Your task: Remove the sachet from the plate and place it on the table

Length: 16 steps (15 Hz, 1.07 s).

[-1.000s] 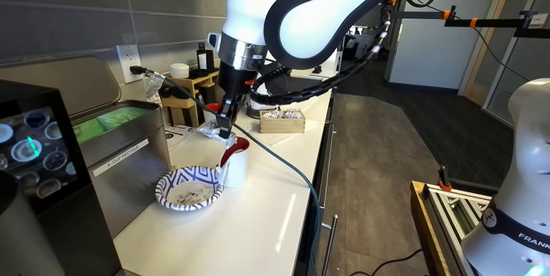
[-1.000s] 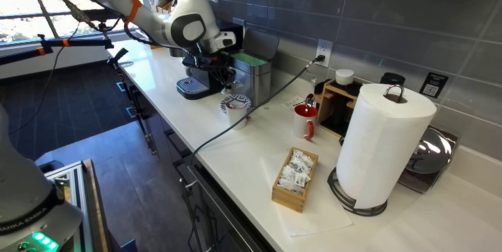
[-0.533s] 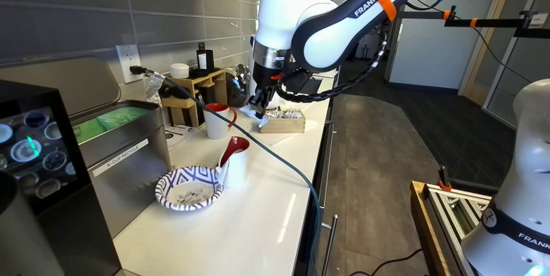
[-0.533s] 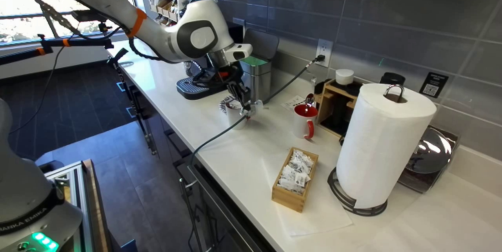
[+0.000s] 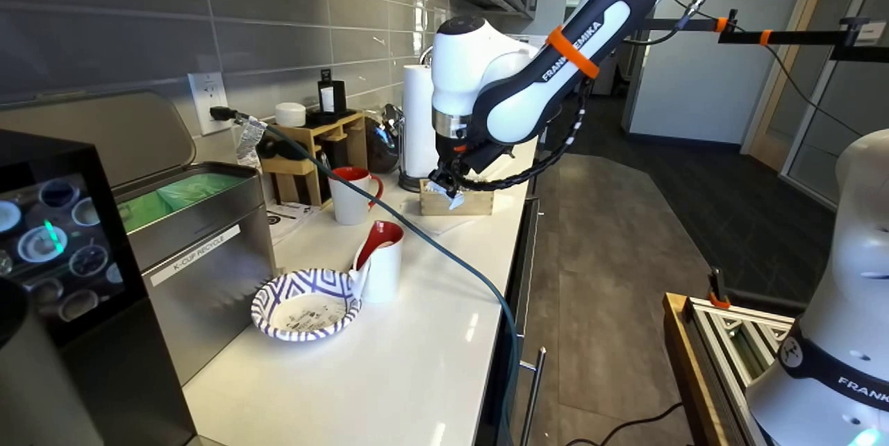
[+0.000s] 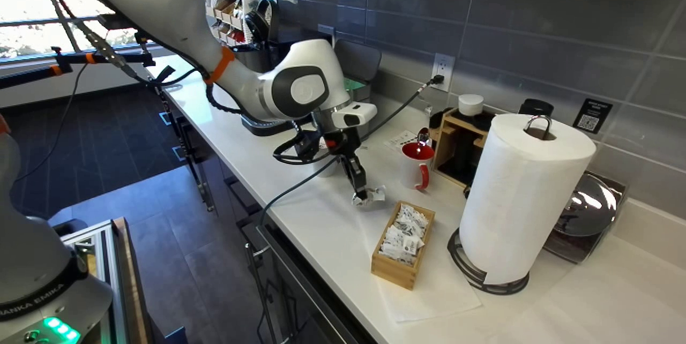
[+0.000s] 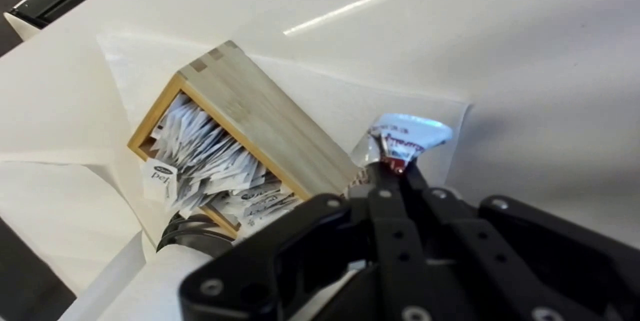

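One gripper holds the sachet beside the wooden box, well apart from the plate, in an exterior view. In an exterior view, the sachet is above the table. Wrist view: nearly closed fingers pinch it.

In an exterior view: bright window at the upper left, shiny gray wall tiles at the upper right, dark floor at the middle left.
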### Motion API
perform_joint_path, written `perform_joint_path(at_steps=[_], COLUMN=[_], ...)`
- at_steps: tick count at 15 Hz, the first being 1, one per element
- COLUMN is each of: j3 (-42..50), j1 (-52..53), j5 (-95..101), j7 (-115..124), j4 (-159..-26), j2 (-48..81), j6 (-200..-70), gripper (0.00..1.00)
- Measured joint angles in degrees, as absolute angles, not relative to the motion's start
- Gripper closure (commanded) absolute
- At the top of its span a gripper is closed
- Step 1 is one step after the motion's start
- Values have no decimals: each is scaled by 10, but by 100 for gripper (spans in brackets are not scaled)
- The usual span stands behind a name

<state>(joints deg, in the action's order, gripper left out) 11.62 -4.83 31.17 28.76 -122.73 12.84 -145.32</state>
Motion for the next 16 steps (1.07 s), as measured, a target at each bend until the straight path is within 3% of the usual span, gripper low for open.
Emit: perform_joint_path(at_steps=[2, 3, 5, 13, 16], j3=[115, 114, 113, 93, 76], j1=[-48, -46, -42, -51, -58], j5=[286, 281, 264, 120, 59], j7=[262, 254, 241, 122, 45], j4=[-1216, -1212, -1200, -1204, -1250], j2=[151, 160, 176, 157, 73], j6=[-1482, -1494, -1501, -1501, -1501], gripper=[98, 69, 63, 1, 0])
